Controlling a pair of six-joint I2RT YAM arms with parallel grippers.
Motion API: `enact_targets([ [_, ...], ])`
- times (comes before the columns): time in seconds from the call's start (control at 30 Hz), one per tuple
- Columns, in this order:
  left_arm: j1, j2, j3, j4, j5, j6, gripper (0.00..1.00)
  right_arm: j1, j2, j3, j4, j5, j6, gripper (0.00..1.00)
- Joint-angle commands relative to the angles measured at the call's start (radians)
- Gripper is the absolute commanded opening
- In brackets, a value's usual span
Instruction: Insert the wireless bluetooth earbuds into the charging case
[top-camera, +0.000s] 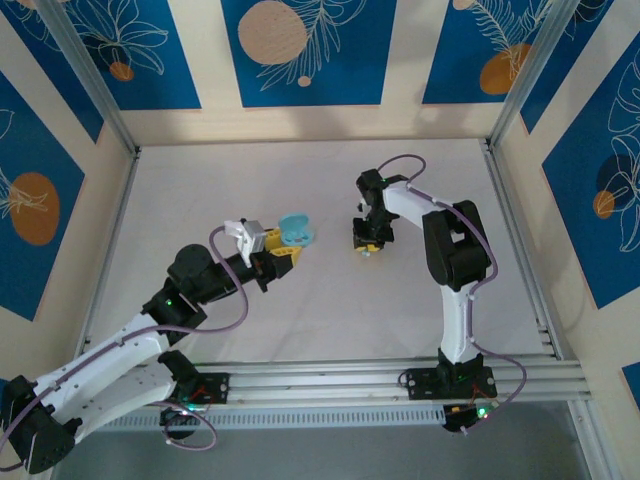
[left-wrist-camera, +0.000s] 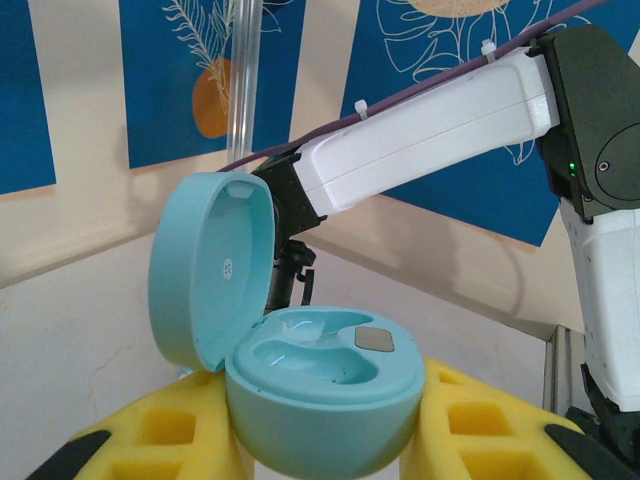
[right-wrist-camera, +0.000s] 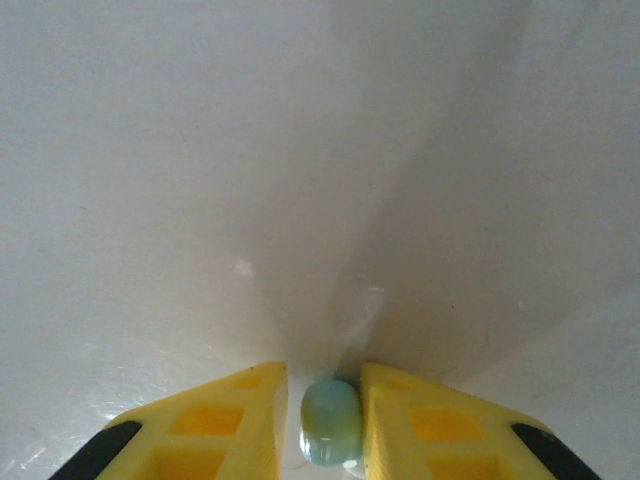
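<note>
Earbud (right-wrist-camera: 330, 424), tiny, glossy, likely light and slippery, lies on the table (right-wrist-camera: 200, 200) between the fingers (right-wrist-camera: 232, 420) of the right gripper (right-wrist-camera: 325, 385); pinched or not, I cannot tell. Take its rounded flanks. Left gripper (left-wrist-camera: 318, 432) clasps the open charging case (left-wrist-camera: 310, 390)

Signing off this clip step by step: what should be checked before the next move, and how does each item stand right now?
1. Lid open: ok. The lid stands up off the case.
2. Case held: ok. It sits between the yellow fingers of the left end effector.
3. Sockets free: ok. Both recesses in the case look empty.
4. Earbud lined up: ok. A pale teal earbud lies on the table in the gap of the right end effector.
5. Firm grip on the earbud: cannot tell. One finger looks to touch it, while the other seems a sliver off.
</note>
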Motion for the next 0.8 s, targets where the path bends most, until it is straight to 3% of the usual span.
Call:
enact_targets([
  [0.0, -0.006, 0.002, 0.025, 0.008, -0.011, 0.001, 0.24, 0.014, 0.021, 0.031, -0.058, 0.030, -0.042, 0.25],
  [0.33, -0.006, 0.001, 0.027, 0.008, -0.011, -0.004, 0.24, 0.027, 0.063, 0.074, -0.080, 0.073, -0.059, 0.28],
  [0.77, -0.007, 0.005, 0.028, 0.005, -0.010, -0.002, 0.24, 0.006, 0.059, 0.064, -0.059, 0.028, 0.012, 0.27],
])
